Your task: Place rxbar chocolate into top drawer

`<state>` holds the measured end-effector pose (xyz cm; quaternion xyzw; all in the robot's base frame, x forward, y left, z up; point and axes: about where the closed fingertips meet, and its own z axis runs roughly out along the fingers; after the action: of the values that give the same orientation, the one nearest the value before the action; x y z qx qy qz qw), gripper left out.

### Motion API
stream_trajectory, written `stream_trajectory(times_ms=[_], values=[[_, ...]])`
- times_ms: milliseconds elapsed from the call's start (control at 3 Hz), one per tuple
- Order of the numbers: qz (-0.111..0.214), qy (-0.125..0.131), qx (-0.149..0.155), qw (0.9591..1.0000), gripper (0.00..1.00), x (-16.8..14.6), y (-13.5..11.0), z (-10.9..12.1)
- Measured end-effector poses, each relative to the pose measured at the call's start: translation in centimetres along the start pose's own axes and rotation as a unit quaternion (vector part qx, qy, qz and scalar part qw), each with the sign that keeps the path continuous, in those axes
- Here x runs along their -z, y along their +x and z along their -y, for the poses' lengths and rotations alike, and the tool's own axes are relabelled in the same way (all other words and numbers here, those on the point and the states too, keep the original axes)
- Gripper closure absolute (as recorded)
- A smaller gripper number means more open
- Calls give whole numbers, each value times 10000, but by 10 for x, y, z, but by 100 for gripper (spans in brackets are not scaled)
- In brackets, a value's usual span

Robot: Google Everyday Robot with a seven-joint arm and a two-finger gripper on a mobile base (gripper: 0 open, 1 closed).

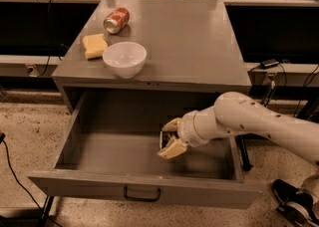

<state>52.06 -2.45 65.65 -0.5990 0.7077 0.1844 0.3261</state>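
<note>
The top drawer (144,192) of the grey cabinet is pulled wide open, its dark handle at the front centre. My gripper (168,138) reaches into it from the right, low over the drawer floor near the middle. It is opening around the rxbar chocolate (163,139), a small dark bar between the two cream fingers (174,148); only a sliver of the bar shows. My white arm (259,126) crosses the drawer's right wall.
On the cabinet top (189,47) stand a white bowl (124,58), a yellow sponge block (94,45) and a red soda can (116,20) lying on its side. Cables run along the floor at left and right. A dark shoe (294,203) is at lower right.
</note>
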Motion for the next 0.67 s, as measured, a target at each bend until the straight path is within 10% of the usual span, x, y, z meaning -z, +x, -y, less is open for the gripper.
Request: stream_trajectory(times_ms=[667], values=[[3, -37, 15, 10000, 4, -3, -2, -2]])
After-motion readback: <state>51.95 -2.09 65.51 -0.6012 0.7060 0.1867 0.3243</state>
